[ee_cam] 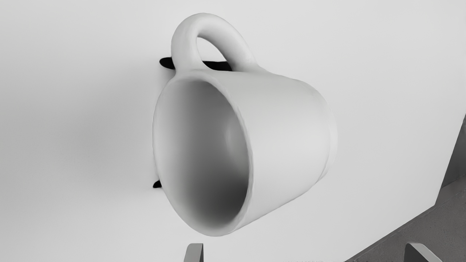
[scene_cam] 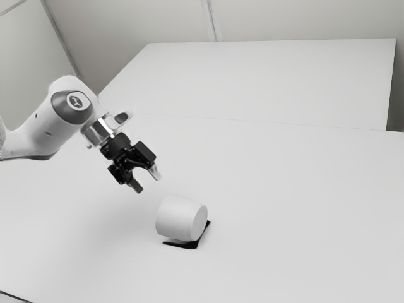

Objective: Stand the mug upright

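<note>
My black gripper [scene_cam: 146,180] hangs over the table in the exterior view, up and to the left of the mug, with its fingers spread and nothing between them. The white mug [scene_cam: 180,218] lies on its side, its base facing the exterior view's right. In the wrist view the open mouth of the mug [ee_cam: 287,138] is turned toward my hand, and its looped handle sticks out from the side farther from the fingers. The gripper [ee_cam: 304,253] stands open there, apart from the mug.
A flat black shape [scene_cam: 183,244] shows on the table under the mug. The white table [scene_cam: 290,189] stretches around it. Beyond the table's edge, the wrist view has a grey floor [ee_cam: 418,233]. Pale walls [scene_cam: 303,19] stand behind the table.
</note>
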